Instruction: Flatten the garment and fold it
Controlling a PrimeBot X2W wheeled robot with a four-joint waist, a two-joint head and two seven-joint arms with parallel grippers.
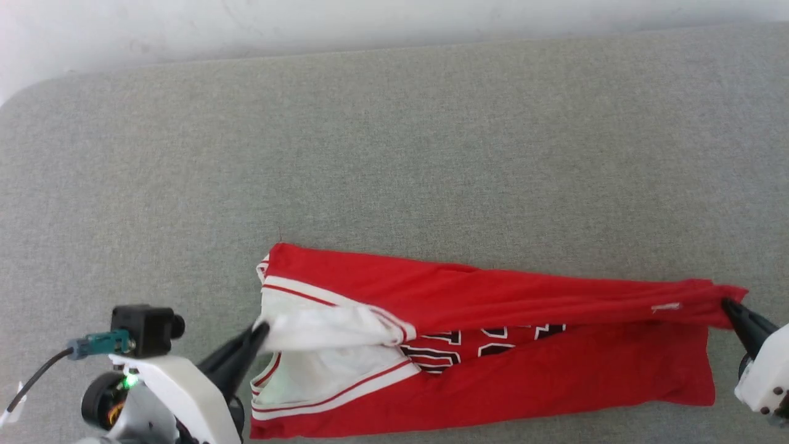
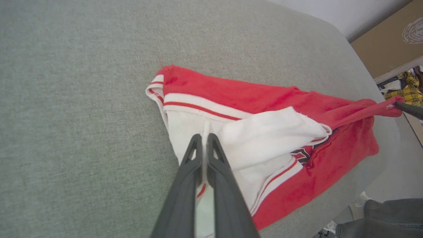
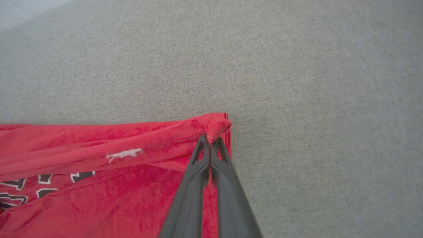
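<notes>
With both sets of fingers pinched tight on cloth, I log two grips. My left gripper [image 2: 204, 137] is closed on white sleeve [image 2: 264, 132] fabric at one end of the garment [image 1: 524, 370], cloth squeezed between its two dark fingers [image 2: 185, 172]. My right gripper [image 3: 208, 138] is closed on a red corner at the opposite end, tips together, hem bunched over them. Garment sits low in head view on the grey padded surface [image 1: 394, 154], stretched sideways between the two grippers. Upper red layer is pulled taut into a long ridge running from the right grip toward the striped trim [image 1: 296, 293], raised a bit off the layer under it. Lower red layer lies flat on the surface. Black white-outlined lettering [image 1: 487, 345] peeks out below that ridge, partly covered, can't read it. Small white tag [image 3: 124, 153] sits on the ridge near the right grip. White sleeve is crumpled and folded over toward the lettering. Left wrist view also catches a cardboard box [image 2: 380, 39] and yellow plaid cloth [image 2: 409, 92] beyond the far corner of the surface.
</notes>
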